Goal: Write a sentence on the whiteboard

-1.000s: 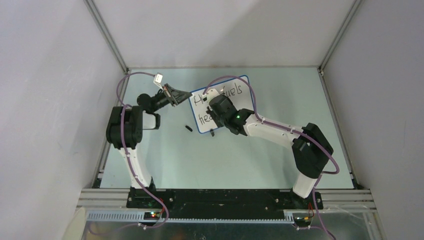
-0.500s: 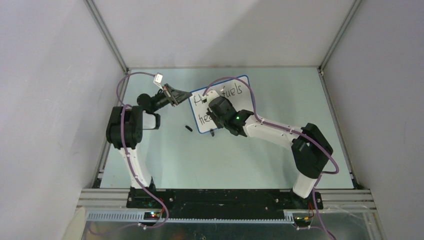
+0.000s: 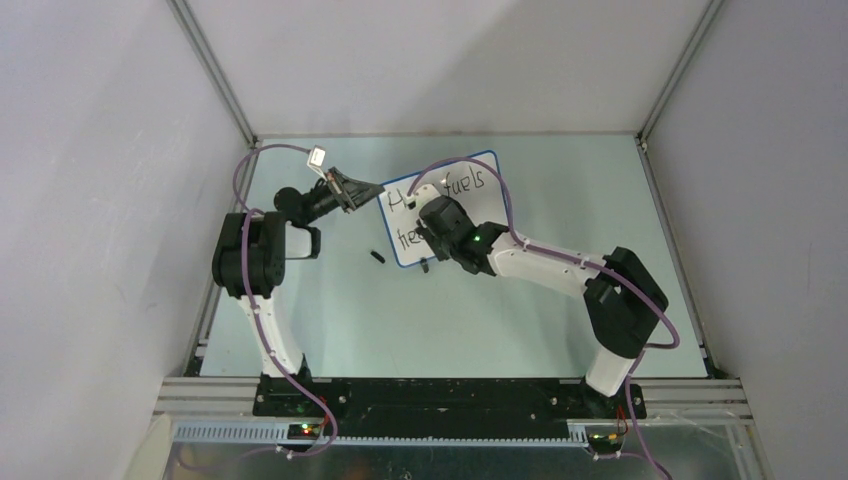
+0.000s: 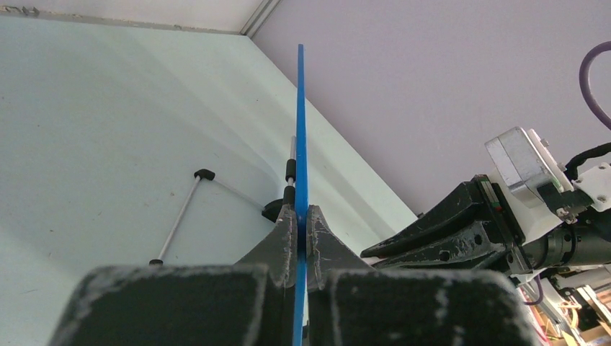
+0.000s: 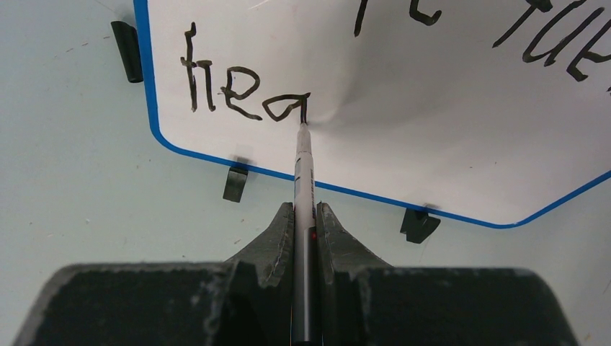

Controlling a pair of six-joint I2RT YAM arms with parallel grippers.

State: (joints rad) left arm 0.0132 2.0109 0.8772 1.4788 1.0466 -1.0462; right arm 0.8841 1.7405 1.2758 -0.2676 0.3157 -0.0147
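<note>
The whiteboard lies mid-table, blue-framed, and shows in the right wrist view. The sentence reads "hea" on the lower line, with parts of an upper line above; in the top view "fuels" is legible. My right gripper is shut on the marker pen, whose tip touches the board just after the "a". My left gripper is shut on the board's blue edge, seen edge-on; in the top view it grips the board's left edge.
A small black pen cap lies on the table left of the board. Black clip feet sit under the board's near edge. Side walls and metal corner rails enclose the table.
The right gripper with the pen has shifted slightly down along the lower line. The left arm and the board have not moved.
</note>
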